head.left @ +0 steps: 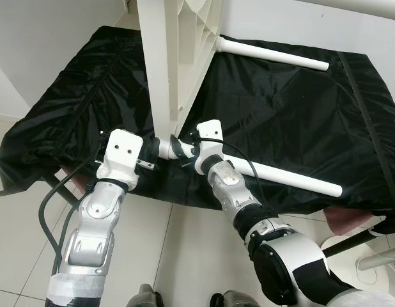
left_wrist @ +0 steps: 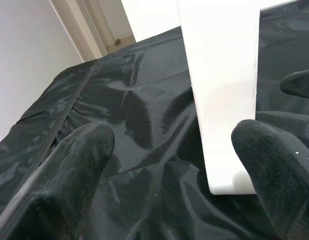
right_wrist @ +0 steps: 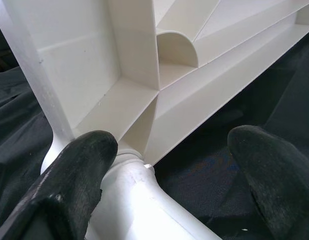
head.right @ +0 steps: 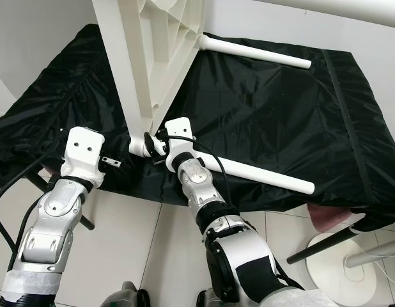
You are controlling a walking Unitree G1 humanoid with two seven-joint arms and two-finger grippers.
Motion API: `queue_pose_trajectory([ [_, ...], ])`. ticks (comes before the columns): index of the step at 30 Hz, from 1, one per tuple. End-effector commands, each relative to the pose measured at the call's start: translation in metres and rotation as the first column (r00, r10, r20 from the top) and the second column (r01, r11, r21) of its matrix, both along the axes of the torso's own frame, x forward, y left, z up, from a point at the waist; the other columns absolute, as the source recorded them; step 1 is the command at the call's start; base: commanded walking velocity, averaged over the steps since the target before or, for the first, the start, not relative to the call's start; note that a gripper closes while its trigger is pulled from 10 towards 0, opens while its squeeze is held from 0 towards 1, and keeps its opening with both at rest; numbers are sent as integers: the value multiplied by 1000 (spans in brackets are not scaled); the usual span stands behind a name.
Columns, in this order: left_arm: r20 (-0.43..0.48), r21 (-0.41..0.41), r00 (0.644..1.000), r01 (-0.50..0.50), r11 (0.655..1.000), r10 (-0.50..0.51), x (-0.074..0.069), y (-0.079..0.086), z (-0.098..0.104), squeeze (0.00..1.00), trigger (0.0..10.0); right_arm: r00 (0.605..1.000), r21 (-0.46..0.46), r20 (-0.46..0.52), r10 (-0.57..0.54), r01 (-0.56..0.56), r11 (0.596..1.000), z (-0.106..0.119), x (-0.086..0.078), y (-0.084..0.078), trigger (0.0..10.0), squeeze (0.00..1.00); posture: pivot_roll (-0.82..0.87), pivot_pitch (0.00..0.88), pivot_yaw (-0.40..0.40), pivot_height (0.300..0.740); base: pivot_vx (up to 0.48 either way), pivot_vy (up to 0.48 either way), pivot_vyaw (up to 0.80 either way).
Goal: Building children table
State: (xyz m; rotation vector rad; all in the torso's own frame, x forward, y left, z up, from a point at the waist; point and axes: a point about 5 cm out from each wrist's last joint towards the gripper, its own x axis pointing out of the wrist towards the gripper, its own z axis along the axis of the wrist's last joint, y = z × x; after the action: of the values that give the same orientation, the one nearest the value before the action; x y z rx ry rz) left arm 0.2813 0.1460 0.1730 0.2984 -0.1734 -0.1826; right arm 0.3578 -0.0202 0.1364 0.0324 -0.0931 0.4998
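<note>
Black sheet, right claw straddling table leg

No legible text or labels.

The table top is stood on its edge on the sheet. One leg is laid on the sheet to the right of its lower corner, touching it. Another leg is laid behind, further back. A stand is set on the floor at the right.
</note>
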Motion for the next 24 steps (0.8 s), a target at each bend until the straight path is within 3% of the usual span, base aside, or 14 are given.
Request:
queue_pose_trajectory([
  [1,-2,-2,1000,-24,1000,24,-2,0,-1,0,10000,995,39,-32,98,-97,995,-4,-15,35,10000,0,34,102,21,740,0,0,0],
  [5,-8,-10,1000,-4,1000,4,-3,-2,-1,0,10000,997,57,-31,66,-64,996,-7,-15,27,10000,0,29,101,19,740,0,0,0],
  [12,-27,-43,996,86,995,-87,-8,-10,-2,0,10000,996,89,18,-87,85,992,-12,-12,-5,10000,0,23,93,21,740,0,0,0],
  [15,-48,-91,989,134,987,-138,-10,-14,-3,0,10000,980,100,74,-185,177,979,-8,-11,-24,10000,0,21,87,23,740,0,0,0],
  [19,-53,-98,988,139,985,-145,-11,-15,-3,0,10000,976,102,83,-200,192,976,-7,-11,-27,10000,0,20,86,22,740,0,0,0],
  [23,-84,-103,980,171,980,-180,-9,-19,-6,0,10000,960,127,128,-250,234,964,-5,-16,-42,10000,0,21,74,27,740,0,0,0],
  [24,-95,-137,974,194,971,-207,-8,-22,-5,0,10000,951,139,146,-273,254,957,-4,-20,-50,10000,0,19,69,26,740,0,0,0],
])
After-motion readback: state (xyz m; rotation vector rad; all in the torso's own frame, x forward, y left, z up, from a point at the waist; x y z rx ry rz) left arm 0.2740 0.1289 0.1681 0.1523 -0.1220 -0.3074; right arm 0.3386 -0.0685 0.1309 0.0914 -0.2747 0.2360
